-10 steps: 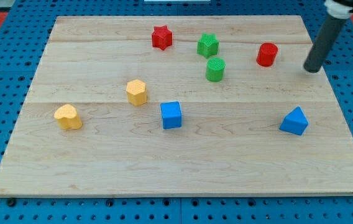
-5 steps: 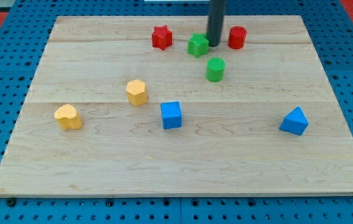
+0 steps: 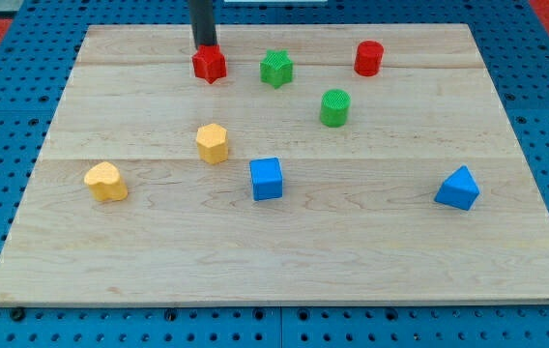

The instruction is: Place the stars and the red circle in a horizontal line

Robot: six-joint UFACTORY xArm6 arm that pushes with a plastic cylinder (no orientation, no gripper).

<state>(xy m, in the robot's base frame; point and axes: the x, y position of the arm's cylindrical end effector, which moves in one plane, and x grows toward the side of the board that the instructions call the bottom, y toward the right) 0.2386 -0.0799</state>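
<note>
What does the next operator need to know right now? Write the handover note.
My tip sits at the view's top side of the red star, touching or nearly touching it.
The red star, green star and red circle lie in a rough row near the board's top edge.
Done: the three are roughly level and spread out.
Left: the red circle sits slightly higher than the stars; level it if a tighter line is wanted.

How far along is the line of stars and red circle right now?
Nearly there: the red star, green star and red circle sit in a rough row near the view's top. My tip is just above the red star. Left: minor levelling, as the circle sits slightly higher.
</note>
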